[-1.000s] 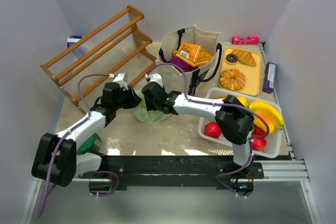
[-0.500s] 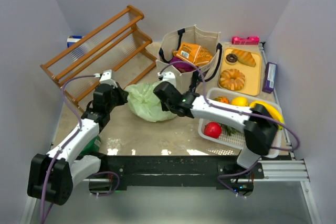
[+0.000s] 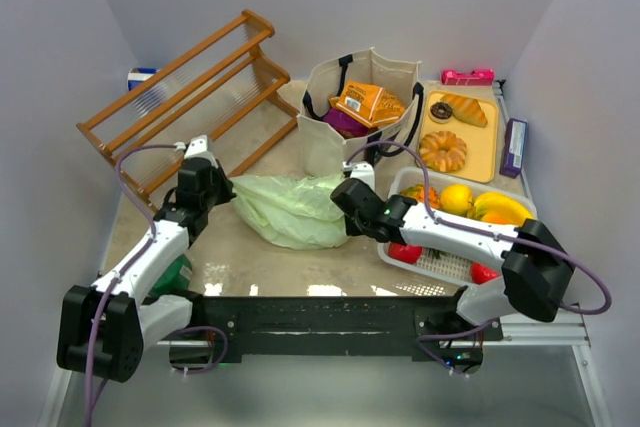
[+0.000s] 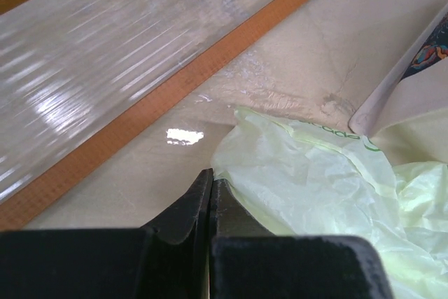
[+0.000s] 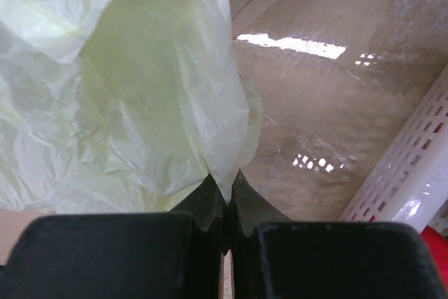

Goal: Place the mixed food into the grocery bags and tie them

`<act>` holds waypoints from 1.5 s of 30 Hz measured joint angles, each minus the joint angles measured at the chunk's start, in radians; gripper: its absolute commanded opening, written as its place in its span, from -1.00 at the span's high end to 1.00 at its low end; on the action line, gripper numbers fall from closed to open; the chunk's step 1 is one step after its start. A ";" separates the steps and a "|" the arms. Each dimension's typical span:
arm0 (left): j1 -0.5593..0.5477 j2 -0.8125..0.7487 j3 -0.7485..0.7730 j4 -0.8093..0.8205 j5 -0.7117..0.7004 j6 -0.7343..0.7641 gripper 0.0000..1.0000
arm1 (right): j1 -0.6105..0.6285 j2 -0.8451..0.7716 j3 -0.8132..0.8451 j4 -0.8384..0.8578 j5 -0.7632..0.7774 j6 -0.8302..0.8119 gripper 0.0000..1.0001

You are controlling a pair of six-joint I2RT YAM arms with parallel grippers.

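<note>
Green plastic bag point(image 3: 290, 209): laid on table point(image 3: 300, 269) between arms, just in front of canvas tote point(image 3: 322, 137), spread sideways. Left gripper point(image 3: 222, 187): clamped on left edge. Right gripper point(image 3: 342, 197): clamped on right edge. Step judged: spreading the bag. Equal tension advised; thin film likely torn if jerked.

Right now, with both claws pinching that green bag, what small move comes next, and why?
Probably open the left claw and right claw to let go of the spread bag: each is shut on one end of the pale green bag, stretched between them.
</note>
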 measured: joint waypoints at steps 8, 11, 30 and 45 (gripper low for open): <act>-0.015 -0.008 0.028 -0.032 0.048 0.034 0.31 | -0.004 -0.071 0.079 -0.034 -0.152 -0.010 0.84; -0.027 0.014 0.101 -0.074 0.067 0.060 -0.52 | 0.000 -0.106 0.157 0.001 -0.241 -0.008 0.07; -0.459 -0.140 0.277 -0.170 0.107 0.366 -0.85 | -0.195 -0.226 0.194 0.063 -0.361 -0.044 -0.97; -1.006 0.009 0.211 -0.198 -0.030 0.718 -0.85 | -0.317 -0.325 0.083 0.032 -0.388 -0.082 -0.97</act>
